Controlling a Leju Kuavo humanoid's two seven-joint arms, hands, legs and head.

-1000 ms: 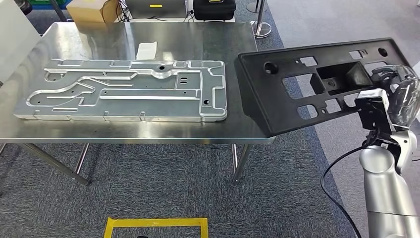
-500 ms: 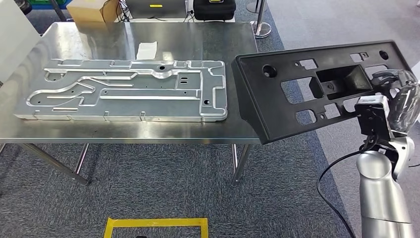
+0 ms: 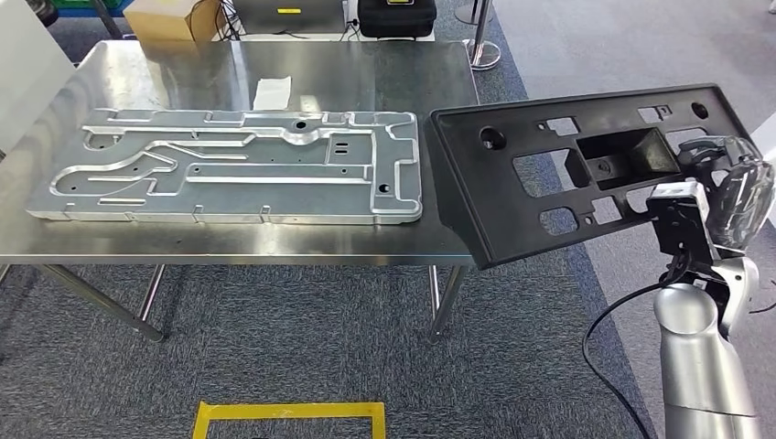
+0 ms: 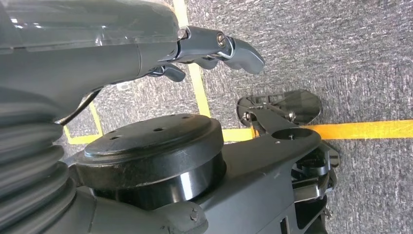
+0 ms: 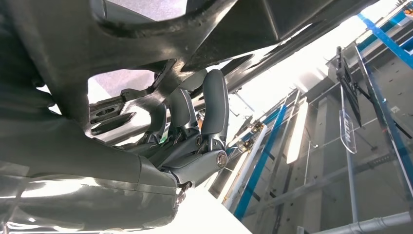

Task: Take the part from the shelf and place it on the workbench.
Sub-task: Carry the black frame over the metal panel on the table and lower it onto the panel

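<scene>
The part is a long black plastic panel [image 3: 549,197] with several cut-outs. My right hand [image 3: 725,187] grips its right end and holds it tilted in the air, just off the right end of the steel workbench [image 3: 274,245]. The panel's left end overlaps the bench's right edge in the head view. In the right wrist view my dark fingers [image 5: 210,105] curl against the panel's underside [image 5: 146,34]. My left hand [image 4: 214,46] hangs over the carpet and holds nothing.
A large machined aluminium plate [image 3: 238,169] covers most of the bench, with a white paper slip [image 3: 271,91] behind it. A cardboard box [image 3: 169,18] and a black case [image 3: 395,16] sit beyond the bench. Yellow tape [image 3: 288,412] marks the floor.
My right hand has carried the black panel a little leftward and lower, toward the bench's right end. The plate and paper have not moved.
</scene>
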